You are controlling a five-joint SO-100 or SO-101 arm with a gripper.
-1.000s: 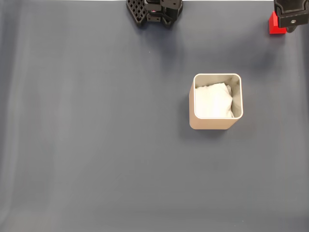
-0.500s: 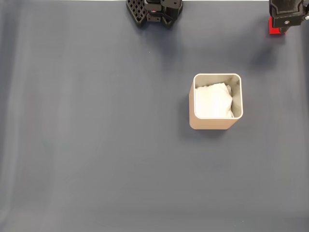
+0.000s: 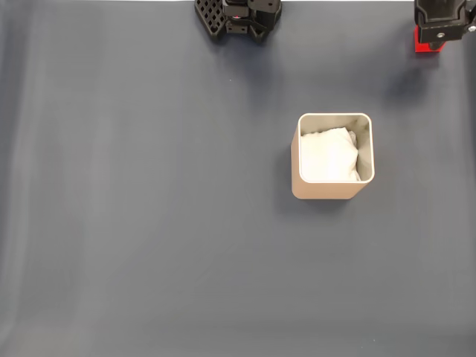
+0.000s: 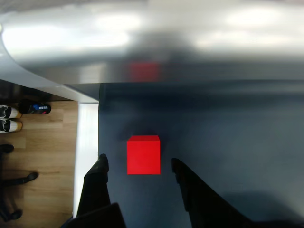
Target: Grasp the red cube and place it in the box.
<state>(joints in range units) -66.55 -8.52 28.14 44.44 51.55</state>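
Observation:
The red cube (image 4: 143, 154) lies on the dark mat close to its edge, and in the fixed view only a red sliver of the red cube (image 3: 422, 42) shows at the top right, under the black gripper body. My gripper (image 4: 138, 165) is open, its two dark fingers standing either side of the cube's near half without touching it. In the fixed view the gripper (image 3: 440, 21) hangs over the cube. The beige box (image 3: 332, 189) with white padding stands right of centre, well below the cube in the picture.
The arm's black base (image 3: 238, 16) sits at the top middle of the fixed view. In the wrist view the mat ends just left of the cube at a white table edge (image 4: 86, 142), with wooden floor (image 4: 42, 156) beyond. A shiny grey wall (image 4: 152, 42) rises behind.
The gripper has shifted slightly down and left in the fixed view, covering more of the red cube. Between half a second ago and now nothing visibly moves.

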